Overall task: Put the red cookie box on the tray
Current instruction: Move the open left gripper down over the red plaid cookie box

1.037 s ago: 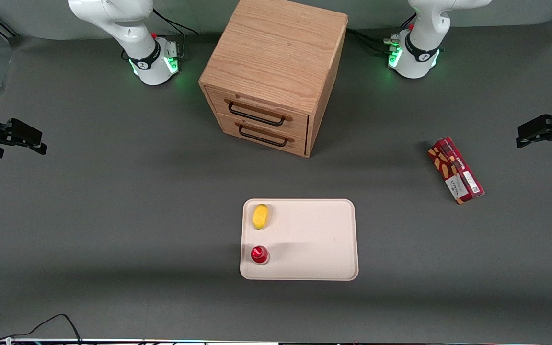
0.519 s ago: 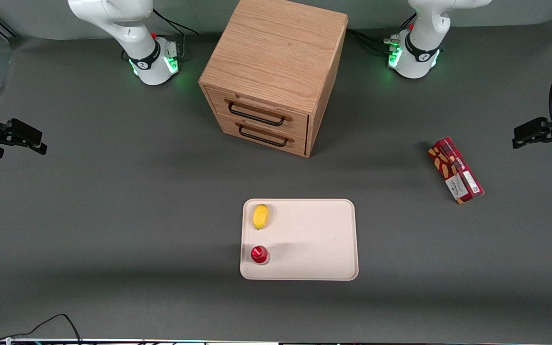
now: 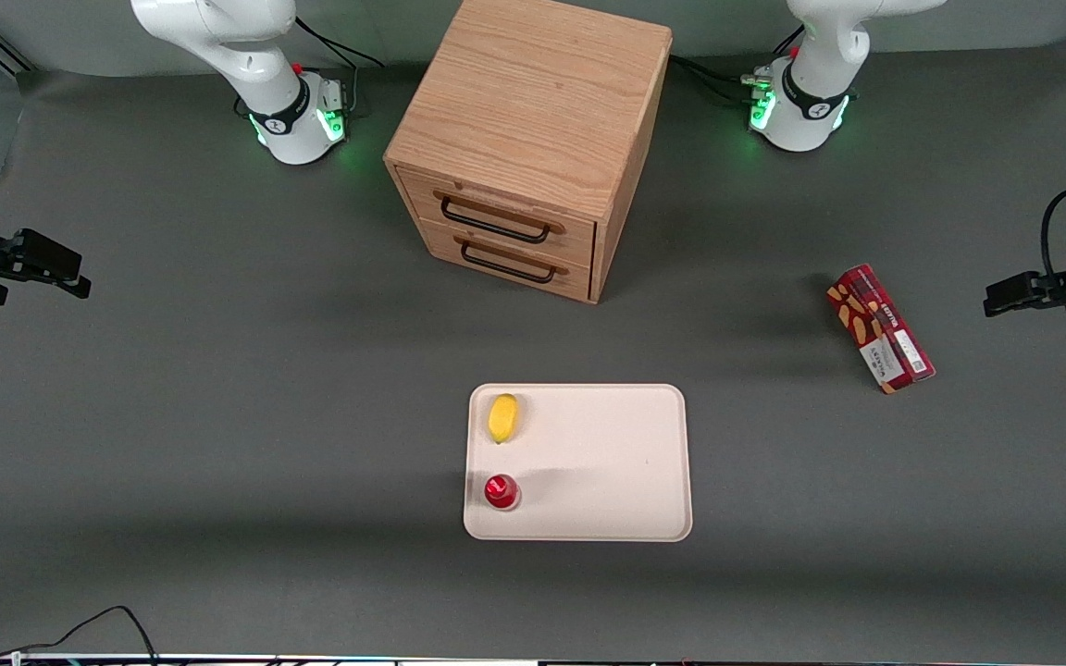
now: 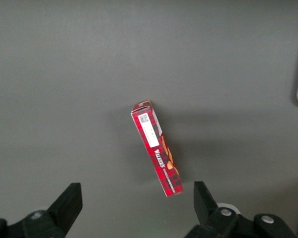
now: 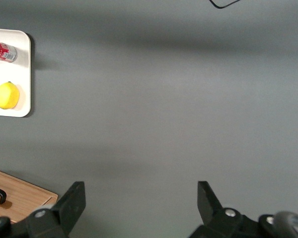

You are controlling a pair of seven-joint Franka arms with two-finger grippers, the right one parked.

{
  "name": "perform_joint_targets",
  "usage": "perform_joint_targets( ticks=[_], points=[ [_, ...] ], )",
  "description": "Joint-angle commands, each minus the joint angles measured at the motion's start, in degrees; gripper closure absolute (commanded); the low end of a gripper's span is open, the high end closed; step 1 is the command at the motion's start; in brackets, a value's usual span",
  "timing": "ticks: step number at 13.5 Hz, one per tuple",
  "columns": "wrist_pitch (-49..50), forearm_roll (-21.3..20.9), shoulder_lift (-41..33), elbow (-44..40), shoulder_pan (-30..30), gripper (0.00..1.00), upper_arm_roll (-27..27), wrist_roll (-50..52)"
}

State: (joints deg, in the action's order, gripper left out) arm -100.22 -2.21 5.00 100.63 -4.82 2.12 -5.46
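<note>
On the grey mat, toward the working arm's end: box (image 3: pixel 880 329) lying flat, untouched.
Above the mat near that end's edge, gripper (image 3: pixel 1005 296) hanging with fingers (image 4: pixel 69 203) spread wide, nothing between them, well apart from the box. Seen from the wrist, box (image 4: pixel 156 148) on the mat between the spread fingers, white label end pointing away toward 11 o'clock. In the front view, tray (image 3: pixel 607 462) at 8 o'clock from the box, well apart, nearer the camera. On the tray's parked-arm side, lemon (image 3: pixel 502 418) and red can (image 3: pixel 501 491). Cabinet (image 3: pixel 533 148) at 12 o'clock from the tray, two drawers closed. Plain matte grey covering throughout; black cable (image 3: pixel 89 629) along the near edge.
</note>
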Motion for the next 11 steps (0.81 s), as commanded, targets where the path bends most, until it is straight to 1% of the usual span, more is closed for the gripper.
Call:
perform_joint_targets(
  ticks=[1,7,11],
  points=[
    [-9.09,-0.33,-4.12,11.67,-0.28,0.0,-0.45,5.79],
    [-30.88,-0.33,-3.33,28.9,-0.02,0.01,-0.53,10.73],
    [-39.24,-0.33,0.0,32.87,-0.02,0.01,-0.53,13.28]
  ],
)
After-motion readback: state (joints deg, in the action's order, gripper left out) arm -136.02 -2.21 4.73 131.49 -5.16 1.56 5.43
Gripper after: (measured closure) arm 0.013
